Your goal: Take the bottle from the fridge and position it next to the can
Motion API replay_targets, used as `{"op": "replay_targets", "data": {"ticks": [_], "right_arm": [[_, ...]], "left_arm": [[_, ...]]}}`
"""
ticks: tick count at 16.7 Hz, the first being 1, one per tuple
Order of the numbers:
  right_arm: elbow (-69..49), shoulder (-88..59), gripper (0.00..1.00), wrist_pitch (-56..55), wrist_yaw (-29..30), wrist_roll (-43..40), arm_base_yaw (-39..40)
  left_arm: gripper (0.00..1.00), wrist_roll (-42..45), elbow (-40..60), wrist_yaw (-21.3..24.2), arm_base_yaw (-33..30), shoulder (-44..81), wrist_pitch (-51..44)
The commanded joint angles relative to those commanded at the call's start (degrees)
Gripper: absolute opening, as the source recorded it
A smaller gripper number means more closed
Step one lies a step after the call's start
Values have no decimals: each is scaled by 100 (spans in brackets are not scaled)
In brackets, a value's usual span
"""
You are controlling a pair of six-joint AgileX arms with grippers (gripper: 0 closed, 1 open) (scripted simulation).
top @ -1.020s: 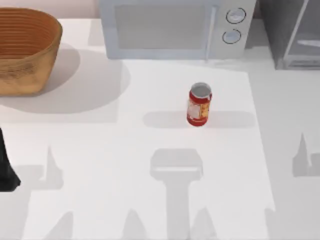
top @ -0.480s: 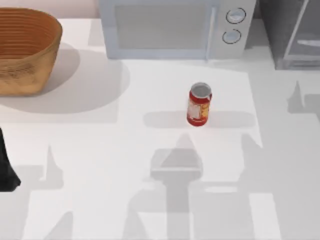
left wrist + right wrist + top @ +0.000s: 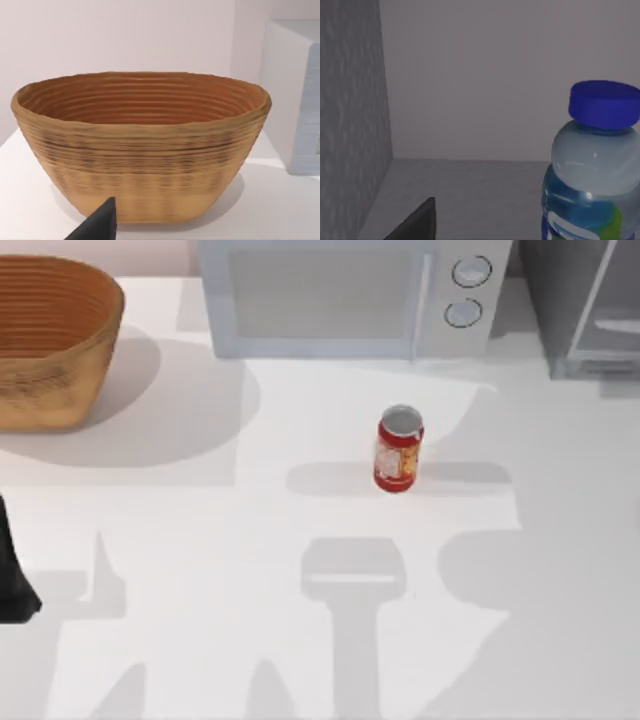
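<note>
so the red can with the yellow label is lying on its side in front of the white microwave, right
Not quite. The top view shows the small red cylindrical can standing upright, its silvery grey top facing up; it is indeed in front of the white microwave with two round knobs.

Bottle upright inside grey fridge.

Top cam: overhead, looks down on desk, far off. Left wrist cam: low, level, close to basket; shares basket and microwave w/ top cam. Right wrist cam: low, level, inside fridge, bottle very near, ahead of jaws.
</note>
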State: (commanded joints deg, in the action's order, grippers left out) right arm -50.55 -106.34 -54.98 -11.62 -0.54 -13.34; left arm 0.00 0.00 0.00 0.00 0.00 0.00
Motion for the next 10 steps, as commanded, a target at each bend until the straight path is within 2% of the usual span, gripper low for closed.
{"op": "replay_targets", "data": {"ticks": [5, 10], "right_arm": [[-798, -1650, 100, -868, -183, -16, -211], [-1013, -2056, 100, -1102, -233, -20, -268]], "left_arm": [[100, 0, 0, 0, 0, 0, 0], [100, 0, 0, 0, 0, 0, 0]]}}
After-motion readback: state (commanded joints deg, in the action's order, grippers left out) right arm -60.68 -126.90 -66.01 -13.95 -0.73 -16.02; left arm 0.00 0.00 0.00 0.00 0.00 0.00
